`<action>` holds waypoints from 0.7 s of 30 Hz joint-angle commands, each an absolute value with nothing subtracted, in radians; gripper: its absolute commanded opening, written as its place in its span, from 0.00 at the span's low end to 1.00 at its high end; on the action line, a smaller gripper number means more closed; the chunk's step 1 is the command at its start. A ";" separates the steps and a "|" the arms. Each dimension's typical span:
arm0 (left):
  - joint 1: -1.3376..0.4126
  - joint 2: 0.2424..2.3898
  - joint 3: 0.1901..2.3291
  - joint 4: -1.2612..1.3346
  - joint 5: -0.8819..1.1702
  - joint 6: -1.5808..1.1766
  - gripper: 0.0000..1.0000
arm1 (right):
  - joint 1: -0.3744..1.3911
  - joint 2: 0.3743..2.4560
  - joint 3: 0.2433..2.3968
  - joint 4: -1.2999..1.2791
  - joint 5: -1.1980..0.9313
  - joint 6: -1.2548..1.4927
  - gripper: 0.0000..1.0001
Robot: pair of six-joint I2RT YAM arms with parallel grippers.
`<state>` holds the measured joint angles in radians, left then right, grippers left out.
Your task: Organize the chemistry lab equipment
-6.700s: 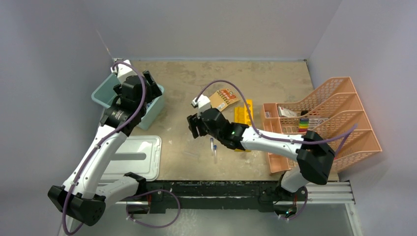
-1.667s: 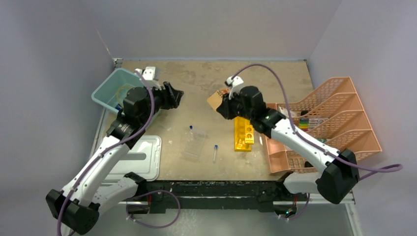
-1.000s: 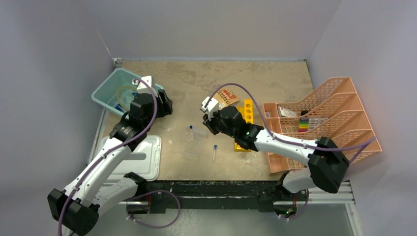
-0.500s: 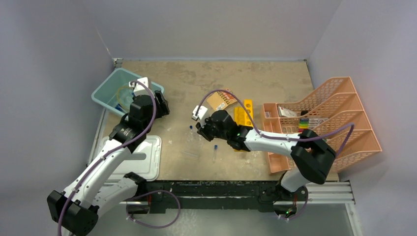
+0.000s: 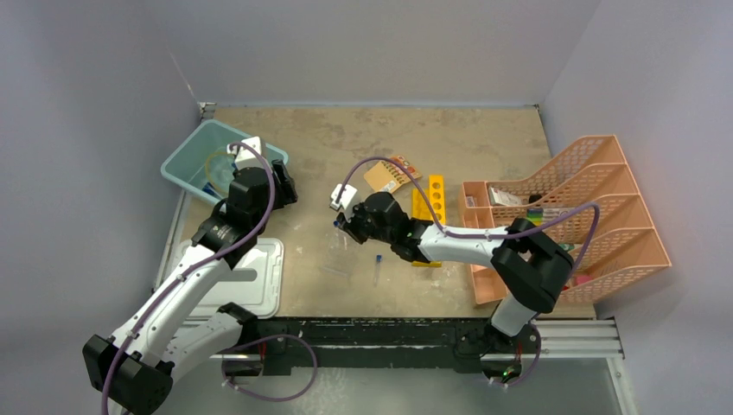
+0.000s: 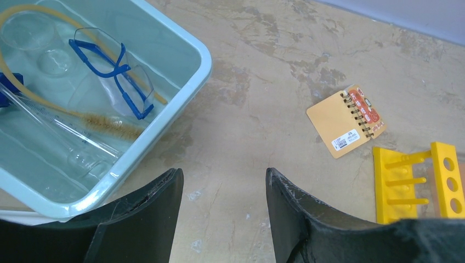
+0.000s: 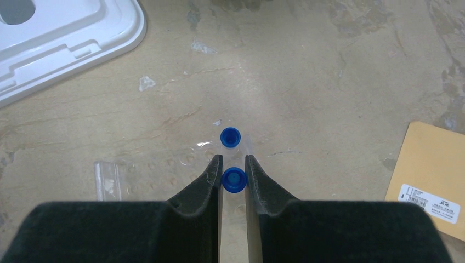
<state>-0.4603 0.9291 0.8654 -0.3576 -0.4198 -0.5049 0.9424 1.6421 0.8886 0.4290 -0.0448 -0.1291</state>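
My right gripper [image 7: 233, 160] is shut on a small clear blue-capped tube [image 7: 234, 180], seen cap-on between the fingertips. It hangs over the clear plastic tube rack [image 7: 142, 170], where another blue-capped tube [image 7: 231, 136] stands. In the top view this gripper [image 5: 346, 226] is at the table's middle, and a third tube [image 5: 378, 268] lies loose nearer the front. My left gripper [image 6: 224, 181] is open and holds nothing, just right of the teal bin [image 6: 186, 82]. The thin brush [image 6: 109, 127] lies inside that bin. A yellow rack [image 5: 430, 207] lies behind the right arm.
Blue safety goggles [image 6: 112, 71] and yellow tubing lie in the teal bin [image 5: 186, 164]. A small spiral notebook [image 5: 391, 174] lies beside the yellow rack [image 6: 433, 181]. A white lid [image 5: 251, 277] sits front left. The salmon-pink mesh organiser [image 5: 596, 207] fills the right side.
My right gripper has carried the tube leftward and nearer, from beside the yellow rack to over the clear rack. My left gripper drew back slightly toward the bin, then held still.
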 commanded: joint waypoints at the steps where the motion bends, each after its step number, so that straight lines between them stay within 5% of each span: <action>1: -0.459 0.923 0.869 -0.331 -0.427 -0.505 0.56 | 0.948 1.646 0.933 0.503 -0.043 -0.155 0.09; 21: -0.459 0.923 0.864 -0.328 -0.422 -0.506 0.56 | 0.948 1.682 0.986 0.366 -0.066 -0.133 0.12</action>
<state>-0.4603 0.9291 0.8654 -0.3573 -0.4194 -0.5049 0.9424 1.6962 0.9421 0.3832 -0.0639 -0.1341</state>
